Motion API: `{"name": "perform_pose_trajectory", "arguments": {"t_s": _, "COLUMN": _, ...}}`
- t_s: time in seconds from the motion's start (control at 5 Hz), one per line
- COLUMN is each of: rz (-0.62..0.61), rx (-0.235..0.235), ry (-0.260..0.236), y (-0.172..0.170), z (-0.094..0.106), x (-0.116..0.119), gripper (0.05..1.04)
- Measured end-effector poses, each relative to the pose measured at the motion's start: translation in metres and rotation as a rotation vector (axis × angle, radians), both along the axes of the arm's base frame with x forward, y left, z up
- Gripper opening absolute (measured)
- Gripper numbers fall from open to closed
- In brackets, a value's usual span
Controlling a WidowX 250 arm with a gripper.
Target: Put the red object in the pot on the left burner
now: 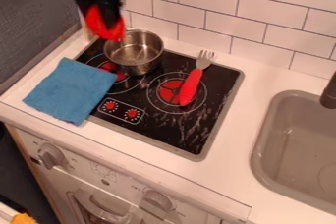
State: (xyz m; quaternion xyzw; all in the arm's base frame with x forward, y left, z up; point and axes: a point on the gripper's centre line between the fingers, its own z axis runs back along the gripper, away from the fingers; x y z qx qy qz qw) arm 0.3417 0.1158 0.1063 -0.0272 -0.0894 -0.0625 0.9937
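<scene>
At the upper left, the black gripper (101, 8) hangs down, shut on a red object (105, 24). This red object is held in the air just left of the silver pot (150, 62), its lower end near the pot's back-left rim. The pot stands upright at the back left of the black stove and overlaps the left burner (109, 66), part of whose red disc is visible. No contents can be seen in the pot.
A fork with a red handle (189, 87) lies across the right burner. A blue cloth (70, 90) covers the stove's left front corner and the counter beside it. The grey sink (261, 142) is at right, and a tiled wall (203, 2) rises behind.
</scene>
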Motion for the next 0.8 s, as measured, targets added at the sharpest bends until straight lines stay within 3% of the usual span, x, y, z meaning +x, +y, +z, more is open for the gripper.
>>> {"name": "perform_pose_trajectory", "arguments": {"t_s": 0.2, "rz": -0.007, "rx": 0.018, "ry": 0.042, "y": -0.005, "z": -0.022, "x": 0.01, "gripper": 0.544}}
{"name": "perform_pose_trajectory", "arguments": {"t_s": 0.4, "rz": 0.011, "rx": 0.023, "ry": 0.051, "y": -0.003, "z": -0.037, "x": 0.02, "gripper": 0.642}}
{"name": "perform_pose_trajectory", "arguments": {"t_s": 0.6, "rz": 0.026, "rx": 0.037, "ry": 0.034, "y": 0.001, "z": -0.033, "x": 0.029, "gripper": 0.929}}
{"name": "perform_pose_trajectory", "arguments": {"t_s": 0.8, "rz": 0.013, "rx": 0.051, "ry": 0.043, "y": -0.001, "z": -0.026, "x": 0.031, "gripper": 1.009}}
